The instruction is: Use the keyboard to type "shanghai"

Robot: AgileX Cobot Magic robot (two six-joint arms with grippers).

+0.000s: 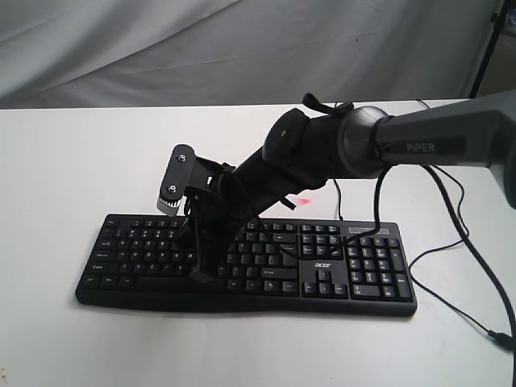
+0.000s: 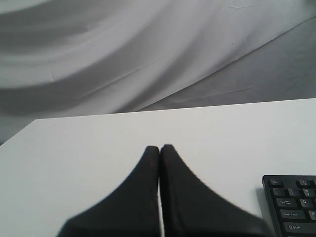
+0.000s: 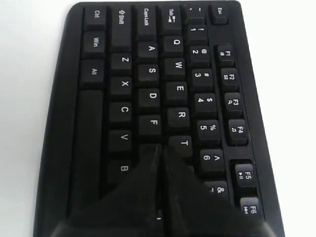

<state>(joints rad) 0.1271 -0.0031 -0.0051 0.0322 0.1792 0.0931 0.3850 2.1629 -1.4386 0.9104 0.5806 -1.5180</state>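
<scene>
The black keyboard (image 1: 339, 266) lies on the white table (image 1: 72, 161), its acer logo (image 1: 322, 264) between the letter keys and the number pad. My right gripper (image 1: 200, 274) reaches across from the right and points down onto the middle of the letter keys. In the right wrist view the keyboard (image 3: 148, 74) fills the frame, and the right gripper (image 3: 160, 148) is shut with nothing held. Its tips rest at the G position, just past the F key (image 3: 153, 123). My left gripper (image 2: 159, 146) is shut and empty above bare table, with a keyboard corner (image 2: 294, 207) beside it.
Thin black cables (image 1: 468, 242) run over the table right of the keyboard, ending at a plug (image 1: 501, 339) near the front right. A small red light spot (image 1: 302, 200) lies behind the keyboard. Grey cloth (image 1: 161, 48) hangs at the back, with a black stand leg (image 1: 484, 48) at the right.
</scene>
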